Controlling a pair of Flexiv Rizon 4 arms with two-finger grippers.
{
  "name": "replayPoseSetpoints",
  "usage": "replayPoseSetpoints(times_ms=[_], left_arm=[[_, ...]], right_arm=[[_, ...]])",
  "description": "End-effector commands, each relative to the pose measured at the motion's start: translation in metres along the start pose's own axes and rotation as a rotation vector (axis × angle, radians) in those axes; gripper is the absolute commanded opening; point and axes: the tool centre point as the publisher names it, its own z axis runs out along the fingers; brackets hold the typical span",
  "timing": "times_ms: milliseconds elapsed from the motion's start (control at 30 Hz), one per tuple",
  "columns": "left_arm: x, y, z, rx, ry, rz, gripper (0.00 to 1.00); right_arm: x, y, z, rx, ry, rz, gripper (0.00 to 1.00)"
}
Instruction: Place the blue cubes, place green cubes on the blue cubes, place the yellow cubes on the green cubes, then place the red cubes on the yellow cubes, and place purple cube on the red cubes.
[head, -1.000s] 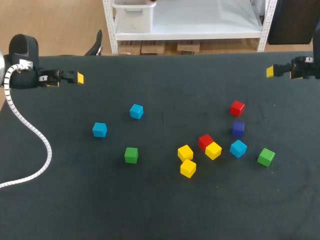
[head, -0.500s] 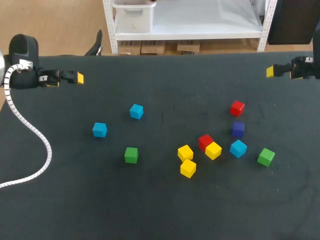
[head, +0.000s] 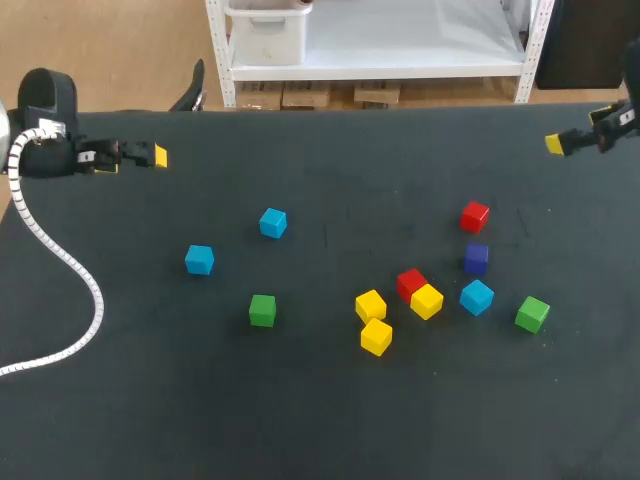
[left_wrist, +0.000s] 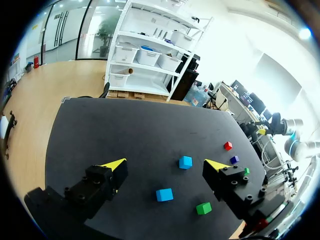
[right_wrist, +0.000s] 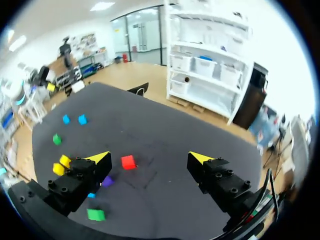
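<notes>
**Cube Handling Properties and Arm Pose Before the First Pick**

Clock directions were taken from the table centre in the head view, with 12 o'clock at the far edge.

The table (head: 320, 430) carried every cube loose in one layer, and no stack had been started.

The left arm (head: 45, 125) stood over the 10 o'clock corner and the right arm (head: 612, 122) over the 2 o'clock corner. Both were well apart from all the cubes. The left jaws stood apart and held nothing, and so did the right jaws.

Cube positions:
- Blue cube A (head: 273, 222) lay at 11 o'clock, blue cube B (head: 199, 260) at 9 o'clock and blue cube C (head: 477, 297) at 3 o'clock.
- Green cube A (head: 262, 310) lay at 8 o'clock. Green cube B (head: 532, 314) lay near blue cube C, on its 4 o'clock side.
- The purple cube (head: 476, 258) sat just beside blue cube C, at its 12 o'clock.
- Red cube A (head: 475, 216) lay at 2 o'clock.
- Red cube B (head: 410, 283) touched yellow cube A (head: 427, 301).
- Yellow cube B (head: 371, 305) and yellow cube C (head: 376, 337) lay close together near 4 o'clock.

Handling judgement: the cubes appeared rigid, light and smooth-faced, and unlikely to break. Each was best gripped on two opposite side faces at mid-height, with the jaws square to those faces. The isolated blue cubes A and B offered clear access. The touching and crowded cubes were likely to be nudged during descent.
</notes>
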Motion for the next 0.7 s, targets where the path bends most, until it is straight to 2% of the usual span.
replayPoseSetpoints(times_ms=[33,67,700], left_arm=[[-0.001,-0.0019,0.0,-0.009,0.005,-0.002,1.0],[-0.001,-0.0019,0.0,-0.009,0.005,-0.002,1.0],[-0.001,-0.0019,0.0,-0.009,0.005,-0.002,1.0]], right_arm=[[0.0016,-0.016,-0.0052,-0.451,0.003,-0.654,1.0],[0.003,-0.0164,-0.0074,-0.493,0.003,-0.687,1.0],[0.003,-0.0164,-0.0074,-0.493,0.003,-0.687,1.0]])
